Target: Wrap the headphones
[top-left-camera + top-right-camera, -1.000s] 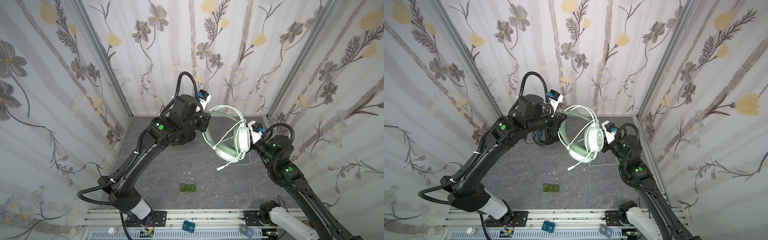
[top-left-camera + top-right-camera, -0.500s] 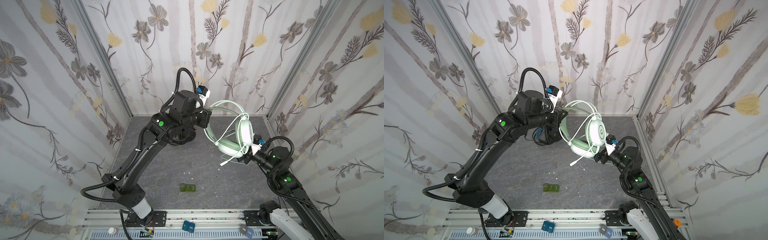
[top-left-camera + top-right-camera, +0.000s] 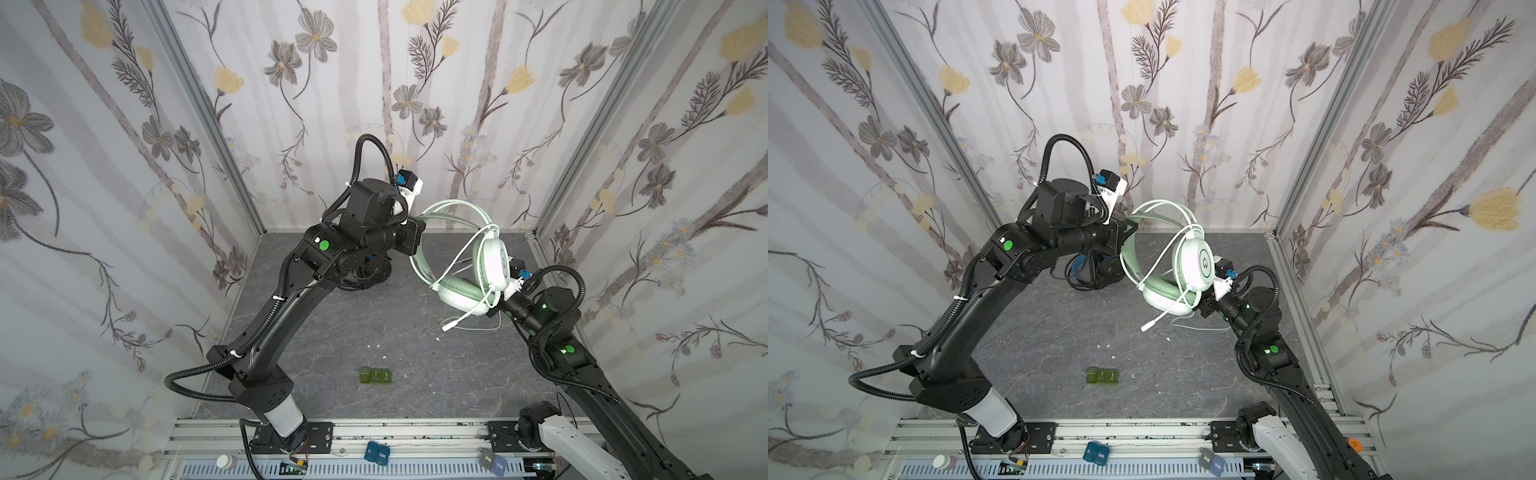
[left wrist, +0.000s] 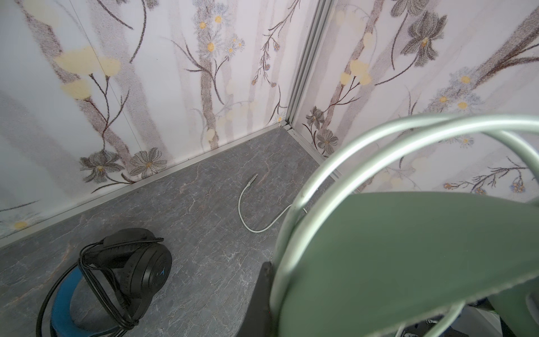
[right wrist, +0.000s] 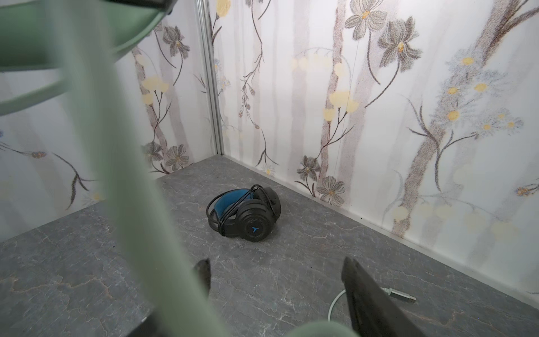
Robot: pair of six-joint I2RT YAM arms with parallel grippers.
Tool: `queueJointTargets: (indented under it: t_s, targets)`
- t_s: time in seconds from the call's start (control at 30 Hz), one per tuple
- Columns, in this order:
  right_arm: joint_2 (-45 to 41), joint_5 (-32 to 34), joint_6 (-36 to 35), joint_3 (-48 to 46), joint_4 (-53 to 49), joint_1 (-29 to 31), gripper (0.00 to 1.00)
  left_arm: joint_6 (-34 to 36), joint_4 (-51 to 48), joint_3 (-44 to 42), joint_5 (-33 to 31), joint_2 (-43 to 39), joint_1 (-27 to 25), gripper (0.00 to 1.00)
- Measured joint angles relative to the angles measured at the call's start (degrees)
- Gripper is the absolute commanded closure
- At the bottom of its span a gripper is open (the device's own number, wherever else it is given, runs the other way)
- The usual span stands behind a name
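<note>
The pale mint-green headphones (image 3: 490, 266) hang above the floor in both top views, cable looped over the upper ear cup (image 3: 1198, 262). My left gripper (image 3: 415, 237) is shut on their headband (image 4: 379, 262), which fills the lower right of the left wrist view. My right gripper (image 3: 500, 299) sits against the lower ear cup, open; in the right wrist view (image 5: 274, 277) bare floor shows between its fingers (image 5: 358, 286). The mint cable's plug (image 4: 253, 178) lies on the floor. The black headphones (image 5: 248, 216) with blue inner band (image 3: 1096, 270) lie at the back, cable wound round them, partly hidden behind my left arm.
A small green block strip (image 3: 376, 376) lies on the grey floor (image 3: 332, 332) near the front. Flowered walls close in the back and both sides. A metal rail (image 3: 415, 434) with small blue items runs along the front edge.
My right gripper dropped from beside the upper ear cup to the lower ear cup and its jaws narrowed somewhat. The left gripper lifted the headband slightly, swinging the headset.
</note>
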Motion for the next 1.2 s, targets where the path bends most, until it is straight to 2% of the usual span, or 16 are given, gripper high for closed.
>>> queueJointTargets:
  t_s: [0.17, 0.27, 0.33, 0.67, 1.0, 1.1, 1.2]
  targets:
    - [0.3, 0.3, 0.2, 0.0, 1.4, 0.0, 0.79, -0.7, 0.2, 0.0, 0.0, 0.0, 0.2, 1.0]
    - [-0.1, 1.4, 0.2, -1.1, 1.1, 0.0, 0.95, -2.3, 0.2, 0.7, -0.1, 0.4, 1.3, 1.0]
    - [-0.3, 2.3, 0.2, -1.6, 0.7, 0.0, 1.0, -3.7, 0.3, 0.9, -1.0, 0.6, 2.1, 1.0]
    - [-0.4, 7.7, -0.9, -2.0, -0.7, 0.0, 1.0, -8.9, 3.0, 0.1, -1.4, 0.2, 4.1, 1.0]
    - [-2.0, 7.2, -1.9, -2.8, -0.7, 0.1, 0.95, -10.9, 5.2, -0.9, -1.4, -0.4, 4.3, 1.0]
    - [-1.9, 5.9, -1.9, -2.9, -0.7, 0.1, 0.88, -11.0, 5.2, -0.9, -1.0, -0.4, 4.4, 1.0]
    - [-1.7, 4.7, -1.9, -2.9, -0.9, 0.2, 0.72, -12.2, 6.1, -0.8, -0.4, -0.2, 4.5, 1.0]
